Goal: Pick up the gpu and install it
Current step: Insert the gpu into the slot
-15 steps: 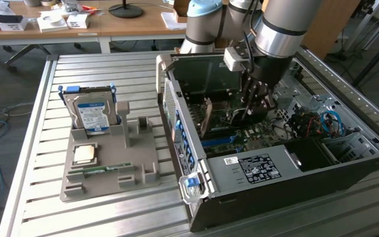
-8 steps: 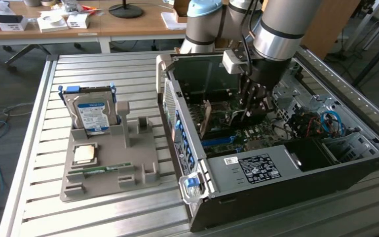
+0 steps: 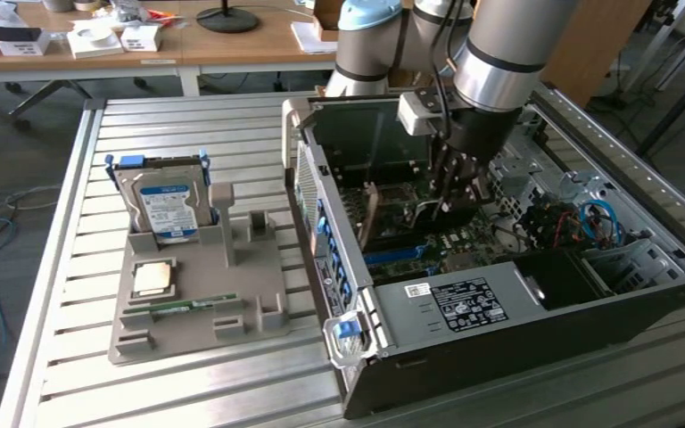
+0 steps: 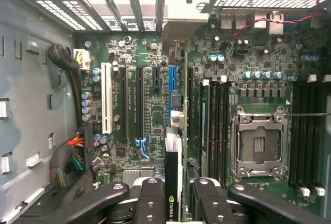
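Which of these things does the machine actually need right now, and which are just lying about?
In use: graphics card, end effector holding it, open computer case.
Lying about: hard drive, memory stick, grey holder.

The gpu (image 4: 171,180) is black, the motherboard (image 4: 152,105) green, the hard drive (image 3: 167,209) label blue.

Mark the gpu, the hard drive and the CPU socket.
gpu (image 4: 171,182): wrist view, black edge above the logo.
hard drive (image 3: 167,208): exterior view, blue label.
CPU socket (image 4: 258,147): wrist view, centre of the empty socket.
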